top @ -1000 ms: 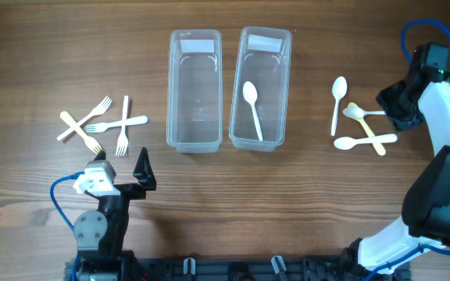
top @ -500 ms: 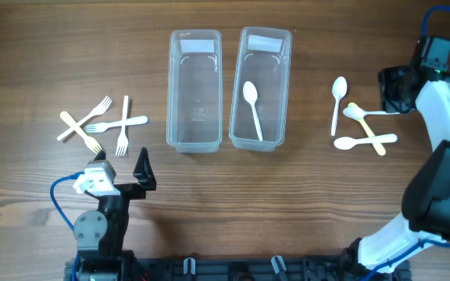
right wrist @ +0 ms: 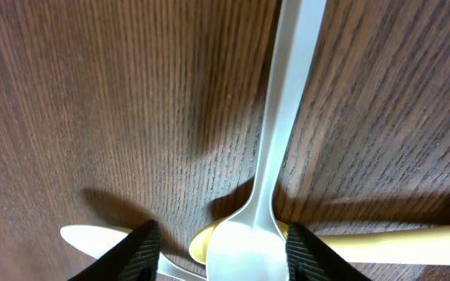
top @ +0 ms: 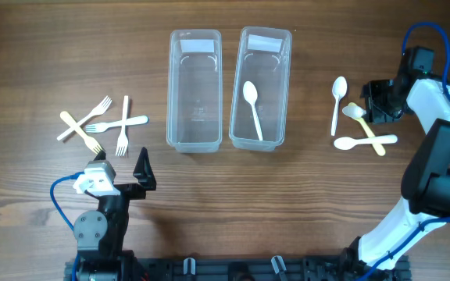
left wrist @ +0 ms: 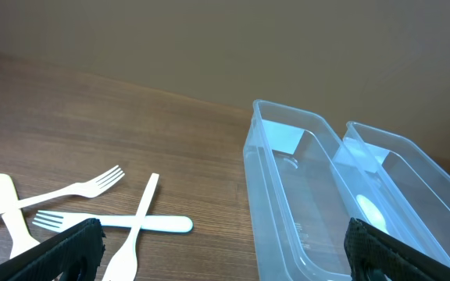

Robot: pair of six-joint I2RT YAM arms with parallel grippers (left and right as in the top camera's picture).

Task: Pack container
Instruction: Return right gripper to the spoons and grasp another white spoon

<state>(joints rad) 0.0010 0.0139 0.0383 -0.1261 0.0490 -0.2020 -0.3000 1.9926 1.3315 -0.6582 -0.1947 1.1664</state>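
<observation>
right arm has swung inward since a second ago and now hangs over the spoon pile. right claw (right wrist: pixel 223 254) stands open, jaws either side of the white spoon (right wrist: pixel 270 148), not touching it. that spoon lies flat on the tabletop (right wrist: pixel 92 94), its bowl resting over a yellow spoon (right wrist: pixel 381 243). appearance: plain white plastic, slim handle, glossy. judged light, thin, slightly springy and slick; best pinched across the neck just above the bowl. one spoon (top: pixel 252 109) already lies in the right container (top: pixel 288 86). left claw (left wrist: pixel 225 257) stands wide open, holding nothing.
</observation>
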